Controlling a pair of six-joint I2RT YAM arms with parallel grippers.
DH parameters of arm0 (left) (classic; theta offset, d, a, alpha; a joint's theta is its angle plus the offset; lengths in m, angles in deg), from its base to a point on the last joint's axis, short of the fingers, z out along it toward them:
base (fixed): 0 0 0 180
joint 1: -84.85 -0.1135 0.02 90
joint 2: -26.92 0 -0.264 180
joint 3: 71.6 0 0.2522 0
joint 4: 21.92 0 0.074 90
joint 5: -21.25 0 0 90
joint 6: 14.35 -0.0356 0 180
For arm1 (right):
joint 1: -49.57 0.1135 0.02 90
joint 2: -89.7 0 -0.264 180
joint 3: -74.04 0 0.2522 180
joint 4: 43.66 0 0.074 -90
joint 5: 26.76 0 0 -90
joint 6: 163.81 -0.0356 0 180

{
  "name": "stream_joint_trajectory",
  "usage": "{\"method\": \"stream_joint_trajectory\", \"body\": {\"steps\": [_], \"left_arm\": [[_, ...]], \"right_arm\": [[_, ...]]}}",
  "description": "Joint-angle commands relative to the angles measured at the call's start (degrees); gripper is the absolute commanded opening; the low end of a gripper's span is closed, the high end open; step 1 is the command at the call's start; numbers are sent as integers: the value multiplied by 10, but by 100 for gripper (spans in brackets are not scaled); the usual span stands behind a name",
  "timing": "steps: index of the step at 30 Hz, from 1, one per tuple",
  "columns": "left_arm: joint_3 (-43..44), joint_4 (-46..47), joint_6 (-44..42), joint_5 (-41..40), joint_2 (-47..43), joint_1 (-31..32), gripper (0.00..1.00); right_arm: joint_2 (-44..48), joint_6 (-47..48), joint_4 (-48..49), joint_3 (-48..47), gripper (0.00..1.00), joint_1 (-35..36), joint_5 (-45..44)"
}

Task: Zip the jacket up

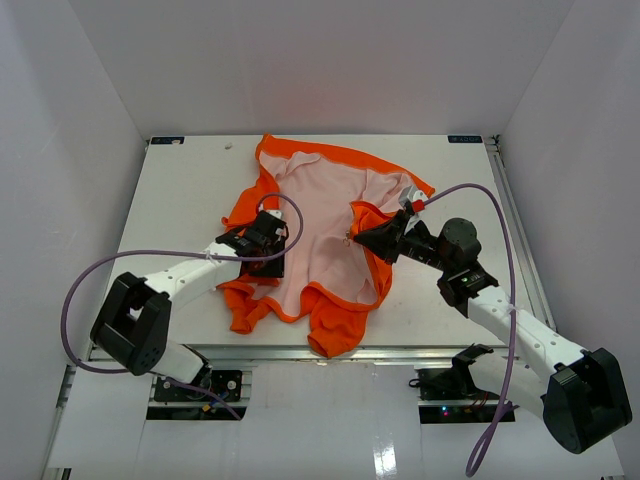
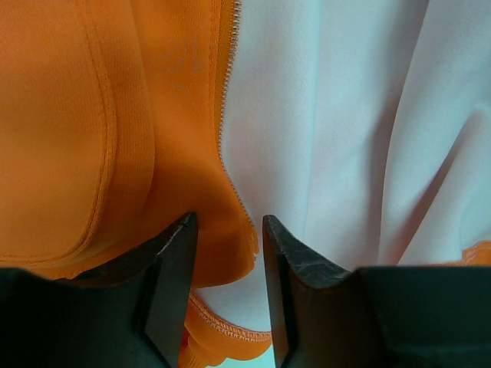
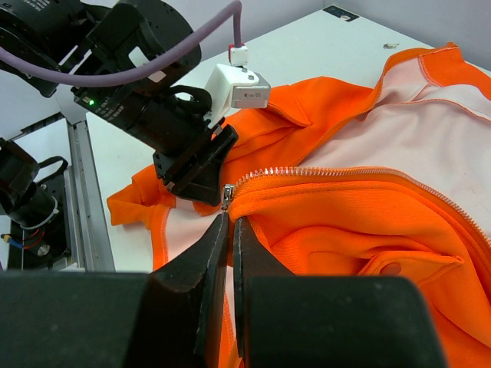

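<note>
The right hand (image 3: pixel 229 226) is closed to a thin slit. It seems to pinch the end of one zipper edge just under the small metal slider (image 3: pixel 228 195), though the contact itself is partly hidden by the fingers. The left hand (image 2: pixel 228 230) is about half open. Its two fingers stand on either side of the other zipper edge (image 2: pixel 226 115), near the hem, and no grip shows there.

The jacket (image 1: pixel 320 230) lies spread open in the middle of the bench (image 1: pixel 180 200), with the pale lining up. The left hand is at its left front and the right hand at its right front.

In my judgement the step in hand is to bring the two bottom ends of the zipper together. To do it well, the left hand should close on the tape close to the teeth, not on loose orange cloth, and keep that edge flat and tight. The right hand should bring the slider in line with that end, low over the bench and slowly. If the edges meet at an angle, the pin will probably miss the slider.
</note>
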Motion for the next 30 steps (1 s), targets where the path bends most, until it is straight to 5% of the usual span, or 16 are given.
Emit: {"method": "stream_joint_trajectory", "body": {"steps": [1, 8, 16, 24, 26, 28, 30], "left_arm": [[24, -19, 2, -19, 11, 6, 52], [27, -28, 8, -17, 20, 12, 59], [29, -36, 16, -46, 50, 14, 52], [30, -36, 27, -68, 85, 15, 34], [30, -35, 29, -68, 89, 15, 23], [30, -36, 30, -71, 93, 15, 2], [28, -35, 37, -88, 81, 15, 0]], "right_arm": [[7, 2, 29, -3, 8, -1, 4], [8, 3, 28, -3, 8, -1, 1], [9, 4, 27, -2, 8, -1, 0], [14, 5, 26, -1, 8, -1, -2], [15, 5, 25, -1, 8, -1, -2], [16, 5, 25, -1, 8, -1, -2], [17, 5, 25, 0, 8, -2, -3]]}}
